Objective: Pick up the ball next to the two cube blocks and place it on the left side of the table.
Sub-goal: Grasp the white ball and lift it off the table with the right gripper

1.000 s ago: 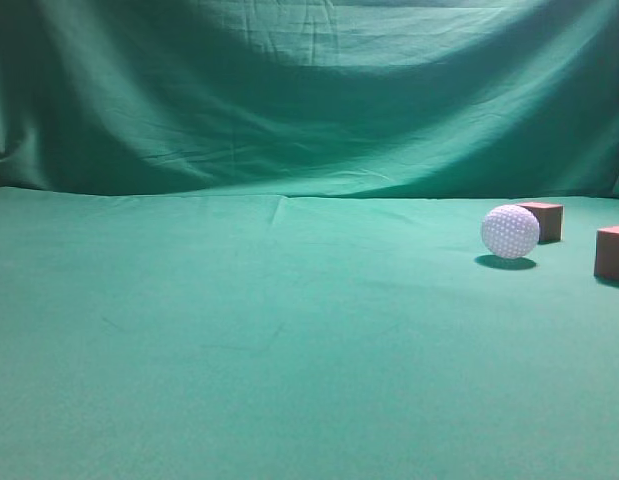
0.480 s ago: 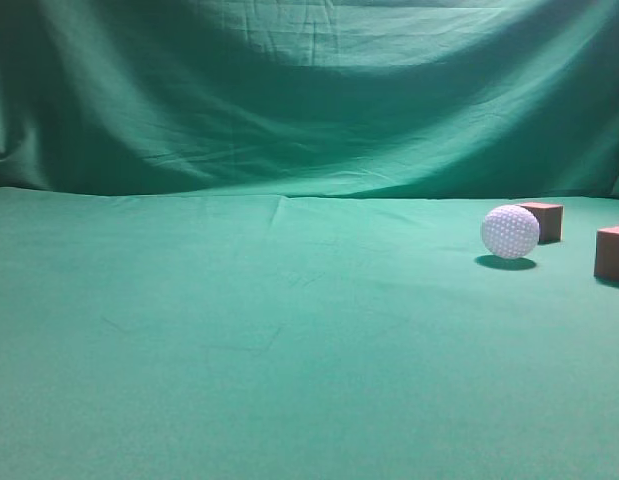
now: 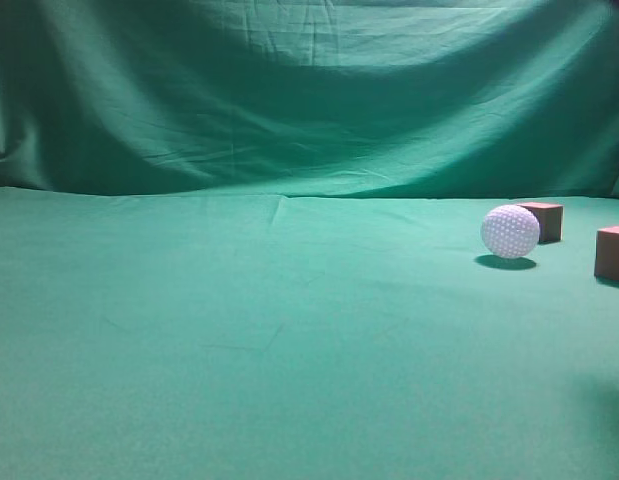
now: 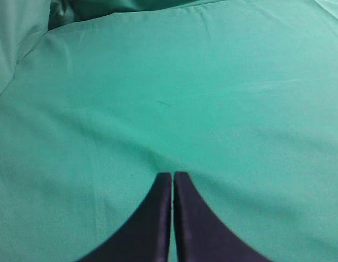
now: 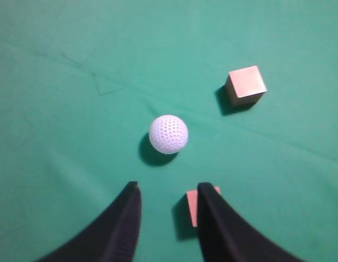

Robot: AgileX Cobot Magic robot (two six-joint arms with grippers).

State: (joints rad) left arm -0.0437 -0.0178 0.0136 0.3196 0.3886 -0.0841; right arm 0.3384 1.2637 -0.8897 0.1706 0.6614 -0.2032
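Two brownish-red cube blocks [image 5: 245,85] flanking white dimpled ball [image 5: 168,134]: right end effector [image 5: 167,191] empty, partly open. Widen before descending, straddle ball centrally, avoid near cube.

text: none readable | labels/brands/numbers: none | checked: ball [image 5: 168,134], both cubes [image 5: 245,85], green surface [image 3: 239,340]

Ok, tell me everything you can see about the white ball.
The ball is white and round, its surface covered in small golf-ball dimples, and it looks hard and matte. It rests on the green cloth of the table, far right in the exterior view, casting a dark shadow beside it. It partly hides one cube behind it; contact cannot be told. The right wrist view shows it free, ahead of the open right end effector, which does not touch it.
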